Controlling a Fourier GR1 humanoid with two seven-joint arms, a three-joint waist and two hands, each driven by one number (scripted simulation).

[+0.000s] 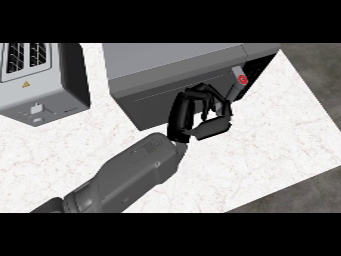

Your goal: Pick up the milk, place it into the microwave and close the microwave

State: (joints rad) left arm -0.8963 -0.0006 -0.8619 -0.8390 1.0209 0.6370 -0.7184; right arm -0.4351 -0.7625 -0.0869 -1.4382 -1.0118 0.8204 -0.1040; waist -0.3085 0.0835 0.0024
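Where the left hand (202,117) is: raised in front of the microwave's dark front panel, at the end of a grey forearm that comes in from the lower left edge of the head view.
Hand state: the fingers (182,110) are curled in an arch, with the thumb tucked below them towards the right. Only the microwave's front and some white counter show in the hollow between them, so the hand looks closed on nothing.
Contact: the fingertips lie over the panel's right half, just below the red button. Whether they touch the panel cannot be told.
Milk: it shows nowhere on the counter or in the hand. It may be hidden inside the microwave or behind the hand, but the view does not settle which.
Microwave (173,57): a grey box at the back of the counter, standing at a slant, with its front towards the hand.
Door (147,102): dark and drawn in against the body. A dark sliver shows at the right end, so whether it is fully closed cannot be told.
Red button (241,78): on a pale strip at the right end of the front.
Toaster (36,80): at the back left, well apart from the hand.
Counter (291,130): white marbled top.
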